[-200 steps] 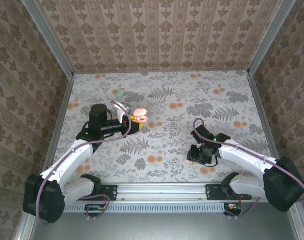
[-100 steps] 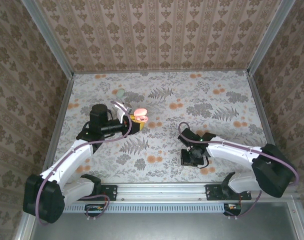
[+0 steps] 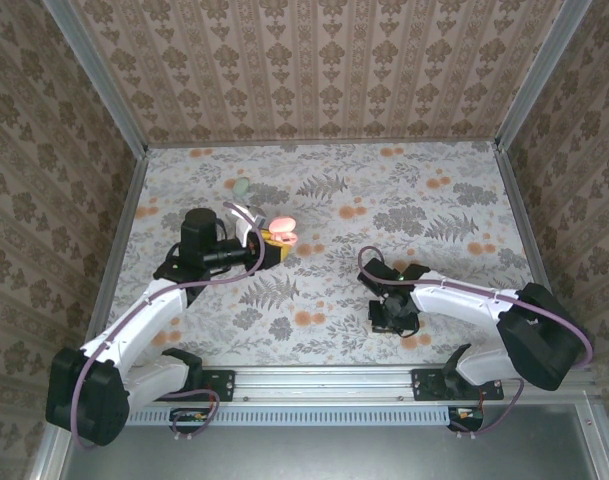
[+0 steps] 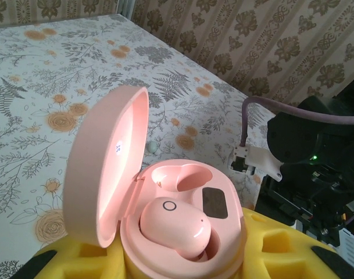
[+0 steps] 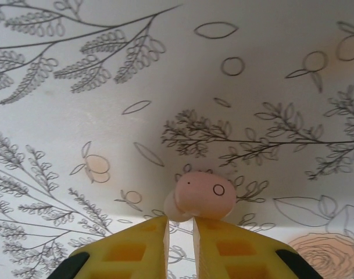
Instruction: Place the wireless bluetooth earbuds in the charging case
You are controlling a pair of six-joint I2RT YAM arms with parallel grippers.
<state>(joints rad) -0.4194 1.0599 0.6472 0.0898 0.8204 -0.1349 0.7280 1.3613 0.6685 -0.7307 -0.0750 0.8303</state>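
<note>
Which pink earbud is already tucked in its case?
The earbud lying in the open charging case; the other earbud is outside, on the table at the right end effector.

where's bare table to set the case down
Far right of the table, between back wall and right arm, is bare; so is the middle strip between charging case and right end effector, which is at an earbud. Crowded around the left end effector.

Pink all over the case point(image 4: 101, 174) between the yellow left fingers point(image 4: 281, 250), lid and bowl alike, and inside it a glossy pink earbud point(image 4: 175, 228) with a pale ring. At the tips of the yellow right fingers point(image 5: 130, 251), the other earbud point(image 5: 203, 195): pink too, whitish at its near end. Under it, white cloth point(image 5: 78, 128) with grey ferns, orange blooms.
</note>
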